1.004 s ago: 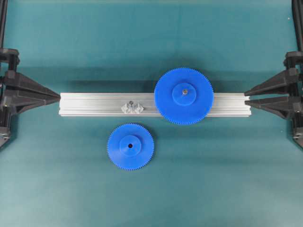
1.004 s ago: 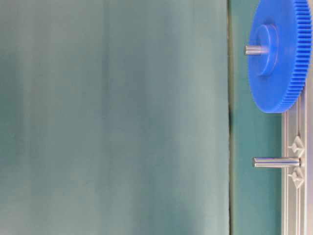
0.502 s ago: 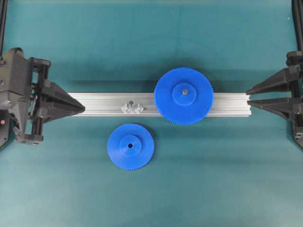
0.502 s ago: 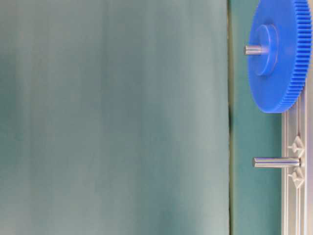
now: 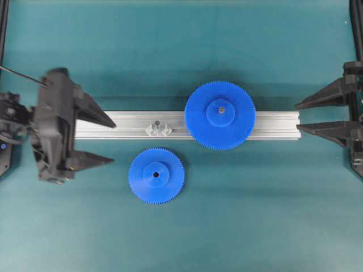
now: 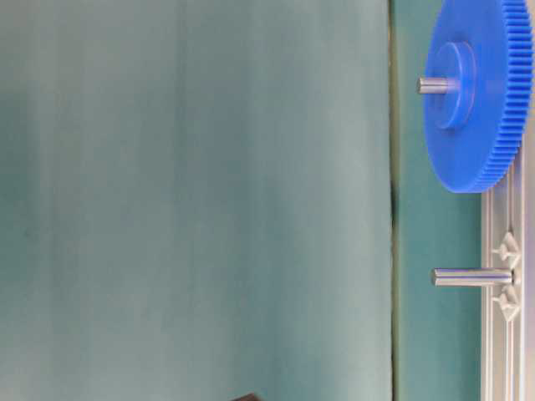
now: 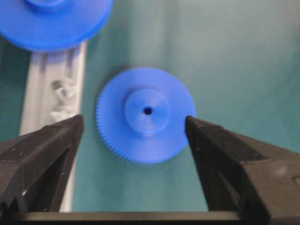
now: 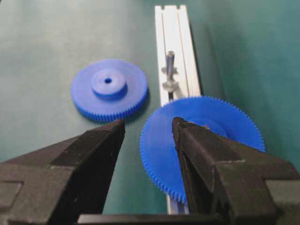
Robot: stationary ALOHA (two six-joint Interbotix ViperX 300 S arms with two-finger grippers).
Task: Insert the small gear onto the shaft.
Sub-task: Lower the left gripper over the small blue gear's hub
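Small gear (image 5: 156, 175) lies flat on the green mat (image 5: 255, 215), hub up, just in front of the metal rail (image 5: 272, 126) and untouched. My left gripper (image 5: 109, 141) has its fingers spread wide and sits short of it; the right gripper (image 5: 298, 116) waits spread at the rail's far end. I'd worry about the shaft (image 5: 158, 128): it stands just behind the gear, so a fingertip could clip it. An off-centre pinch may also tilt the gear, jamming its bore.

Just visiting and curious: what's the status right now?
Left gripper open, near small gear. Right gripper open, empty. Gear flat on table, shaft bare. Nothing in the way.
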